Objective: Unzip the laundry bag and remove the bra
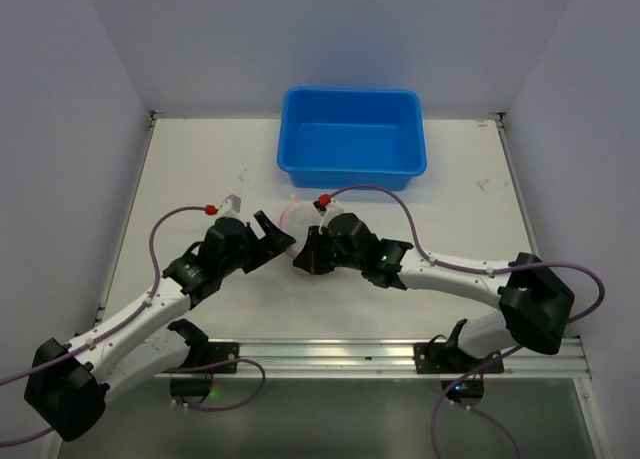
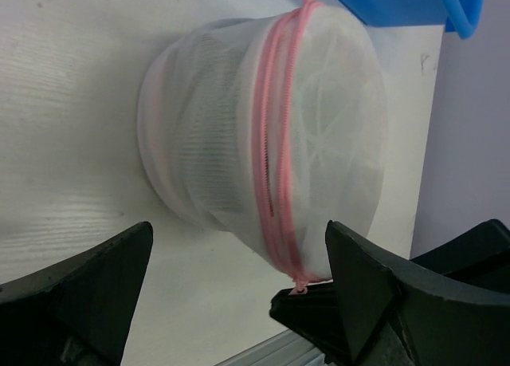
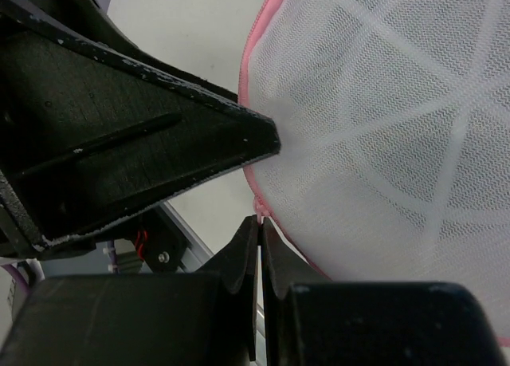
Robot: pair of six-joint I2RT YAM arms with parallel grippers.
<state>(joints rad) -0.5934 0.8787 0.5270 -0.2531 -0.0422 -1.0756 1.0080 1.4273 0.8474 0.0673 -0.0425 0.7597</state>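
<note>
The laundry bag (image 1: 296, 216), white mesh with pink trim, is in front of the tub. In the left wrist view the laundry bag (image 2: 231, 127) shows its pink zipper (image 2: 275, 143) running round one face. My left gripper (image 2: 239, 290) is open, with one finger on each side of the bag's near end and not touching it. My right gripper (image 3: 260, 222) is shut on the pink zipper pull (image 3: 260, 213) at the bag's lower edge. The pull also shows in the left wrist view (image 2: 300, 286). The bra cannot be made out through the mesh.
A blue plastic tub (image 1: 352, 139) stands just behind the bag. The two grippers (image 1: 270, 234) (image 1: 308, 254) are close together. A metal rail (image 1: 330, 354) runs along the near table edge.
</note>
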